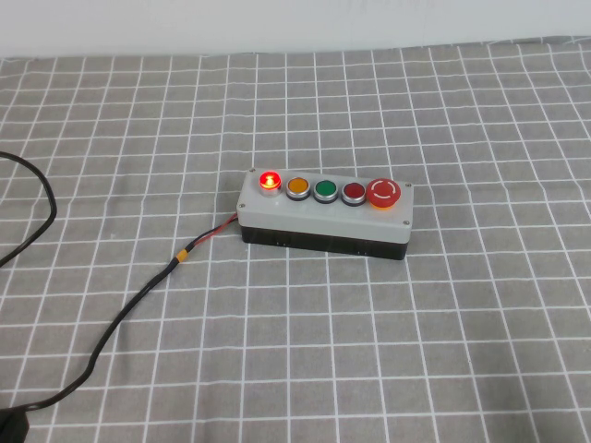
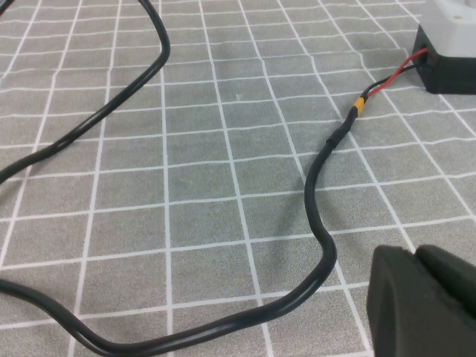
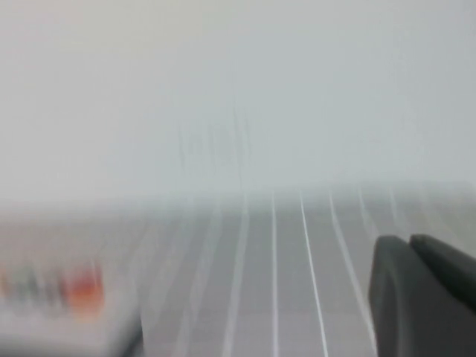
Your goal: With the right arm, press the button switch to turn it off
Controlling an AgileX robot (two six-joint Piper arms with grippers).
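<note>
button switch (image 1: 325,211): lamp lit red, sits mid-desk (image 1: 462,351)
left gripper (image 2: 424,301): near black cable (image 2: 316,223), fingers can't tell
right gripper (image 3: 424,297): beside box, fingers can't tell

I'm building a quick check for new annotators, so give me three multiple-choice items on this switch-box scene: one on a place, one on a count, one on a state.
1. At which end of the button switch does the red-black wire leave?
A. The end by the lamp
B. The end by the mushroom button
C. The far long side

2. How many flat round buttons sit between the small lamp and the large red mushroom button?
A. One
B. Three
C. Five

3. What is the state of the small lamp?
A. Dark
B. Glowing red
C. Covered by a gripper

Key: 1 A, the wire leaves the box's left end, beside the lamp. 2 B, yellow, green and red buttons form the row. 3 B, it shines red in the high view, with nothing over it; the left gripper and right gripper show only at the wrist views' edges.
</note>
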